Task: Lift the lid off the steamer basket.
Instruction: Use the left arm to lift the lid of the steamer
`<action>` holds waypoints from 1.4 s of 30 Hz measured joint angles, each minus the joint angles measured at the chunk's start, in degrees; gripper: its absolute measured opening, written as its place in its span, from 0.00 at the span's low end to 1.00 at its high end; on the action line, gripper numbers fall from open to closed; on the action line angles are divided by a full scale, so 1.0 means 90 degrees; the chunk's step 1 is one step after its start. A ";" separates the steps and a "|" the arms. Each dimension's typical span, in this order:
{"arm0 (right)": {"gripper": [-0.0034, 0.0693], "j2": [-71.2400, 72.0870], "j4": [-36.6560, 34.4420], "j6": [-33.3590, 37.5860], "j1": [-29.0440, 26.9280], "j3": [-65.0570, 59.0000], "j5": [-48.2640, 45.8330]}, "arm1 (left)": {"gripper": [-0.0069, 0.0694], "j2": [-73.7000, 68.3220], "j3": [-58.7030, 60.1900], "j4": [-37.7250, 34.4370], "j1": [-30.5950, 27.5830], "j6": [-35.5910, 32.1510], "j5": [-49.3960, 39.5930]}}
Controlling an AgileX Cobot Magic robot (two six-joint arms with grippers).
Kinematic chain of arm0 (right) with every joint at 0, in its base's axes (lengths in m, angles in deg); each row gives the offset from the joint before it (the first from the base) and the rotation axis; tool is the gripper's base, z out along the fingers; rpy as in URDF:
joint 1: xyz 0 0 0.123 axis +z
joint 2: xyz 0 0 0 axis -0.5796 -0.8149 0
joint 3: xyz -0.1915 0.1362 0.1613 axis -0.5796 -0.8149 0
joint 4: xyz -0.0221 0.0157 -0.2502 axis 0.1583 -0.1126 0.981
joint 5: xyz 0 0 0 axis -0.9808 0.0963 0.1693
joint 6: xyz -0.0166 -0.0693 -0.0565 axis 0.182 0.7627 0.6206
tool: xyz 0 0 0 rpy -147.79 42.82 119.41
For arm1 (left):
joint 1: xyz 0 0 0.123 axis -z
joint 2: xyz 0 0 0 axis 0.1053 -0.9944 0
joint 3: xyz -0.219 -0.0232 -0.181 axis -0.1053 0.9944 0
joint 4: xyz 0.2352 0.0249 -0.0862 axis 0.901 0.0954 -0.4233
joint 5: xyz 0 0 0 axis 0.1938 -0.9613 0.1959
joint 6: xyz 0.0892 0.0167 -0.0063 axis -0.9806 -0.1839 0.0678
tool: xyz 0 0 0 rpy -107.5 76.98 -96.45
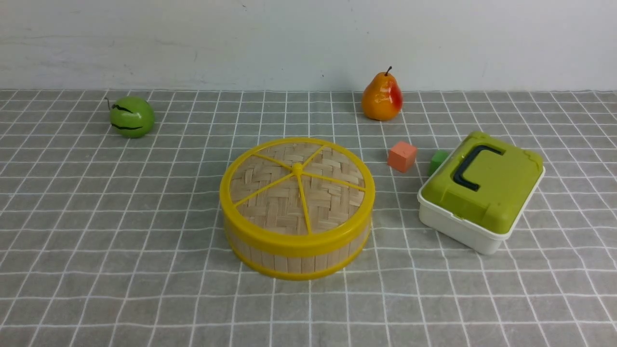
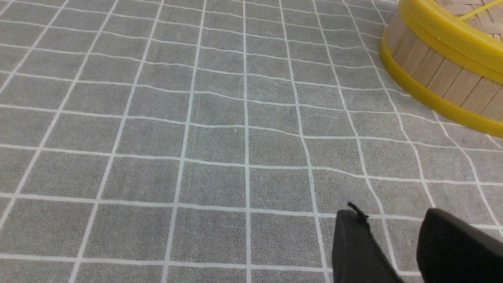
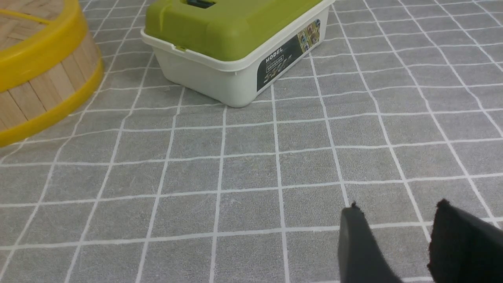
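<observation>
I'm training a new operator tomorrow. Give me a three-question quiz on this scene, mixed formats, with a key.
1. True or false: the lid sits on the steamer basket.
2. The white box with the green top lies on which side of the steamer basket? A) robot's left B) robot's right C) directly behind
3. Fill in: the left hand and the right hand are both ___, holding nothing.
Key: 1 true; 2 B; 3 open.

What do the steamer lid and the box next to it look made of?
Lid: pale woven bamboo strips, matt, set in a shiny yellow plastic rim with spokes. Box: probably smooth white plastic, going by its sheen and moulded edges; its green cover looks like plastic too.
</observation>
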 joint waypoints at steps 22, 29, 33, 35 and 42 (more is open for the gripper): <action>0.38 0.0000 0.0000 0.0000 0.0000 0.0000 0.0000 | 0.39 0.0003 -0.0253 -0.0590 0.0000 0.1553 0.6841; 0.38 0.0000 0.0000 0.0000 0.0000 0.0000 0.0000 | 0.23 -0.1142 -0.2713 -0.0663 0.0007 0.0870 0.3590; 0.38 0.0000 0.0000 0.0000 0.0000 0.0000 0.0000 | 0.12 -0.2524 -0.3897 -0.0663 0.0007 0.0035 0.2674; 0.38 0.0000 0.0000 0.0000 0.0000 0.0000 0.0000 | 0.08 -0.3339 -0.4521 -0.0663 0.0007 -0.0200 0.2353; 0.38 0.0000 0.0000 0.0000 0.0000 0.0000 0.0000 | 0.07 -0.6110 -0.6864 -0.0943 0.0029 -0.0431 -0.0111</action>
